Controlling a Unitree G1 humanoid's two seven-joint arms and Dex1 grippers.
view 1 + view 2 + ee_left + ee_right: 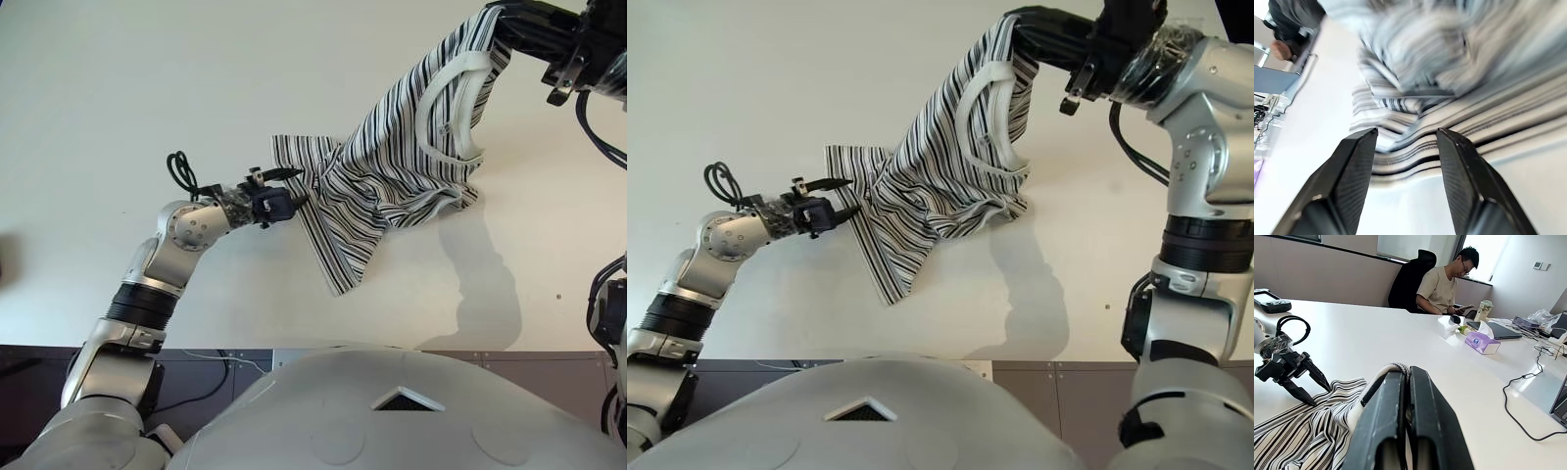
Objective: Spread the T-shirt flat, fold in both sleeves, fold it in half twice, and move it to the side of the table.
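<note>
While right gripper holds T-shirt, label's unreadable.

T-shirt hanging over tabletop
Left end effector just left of it — right end effector at its far collar.
</note>
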